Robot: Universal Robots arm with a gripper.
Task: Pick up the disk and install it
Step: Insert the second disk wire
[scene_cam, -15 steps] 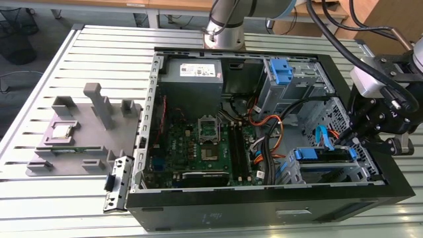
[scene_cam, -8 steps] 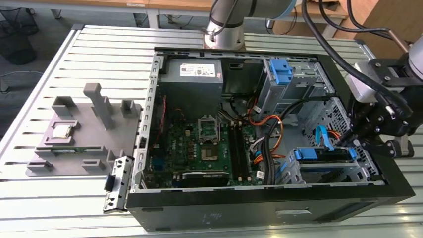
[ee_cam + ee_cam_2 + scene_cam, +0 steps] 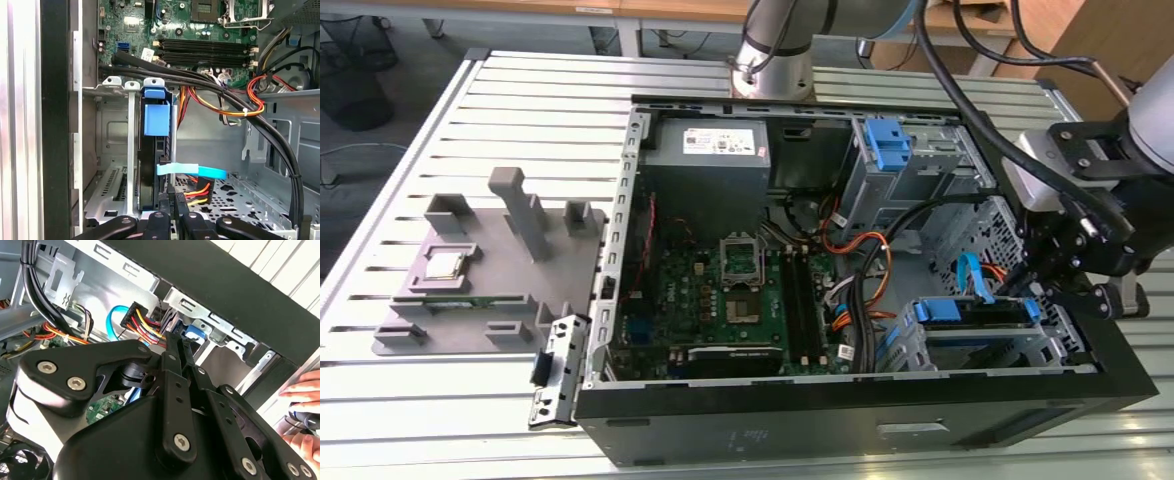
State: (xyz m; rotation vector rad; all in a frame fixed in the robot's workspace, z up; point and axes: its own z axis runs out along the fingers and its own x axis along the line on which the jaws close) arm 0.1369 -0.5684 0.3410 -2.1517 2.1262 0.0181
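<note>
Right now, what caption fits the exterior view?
Gripper hovers by the disk in the open computer case.

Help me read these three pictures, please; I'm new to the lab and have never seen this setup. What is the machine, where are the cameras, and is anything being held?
The exterior view shows an open desktop computer case lying on a slatted metal table, with a robot arm's black gripper reaching into the drive cage at the exterior view's right. The two wrist views come from cameras riding on the arm. In the first wrist view the disk, in its blue carrier, stands in a bay slot just ahead of the gripper. Whether the fingers grip it cannot be told. A grey fixture beside the case holds a small silver chip.
</note>
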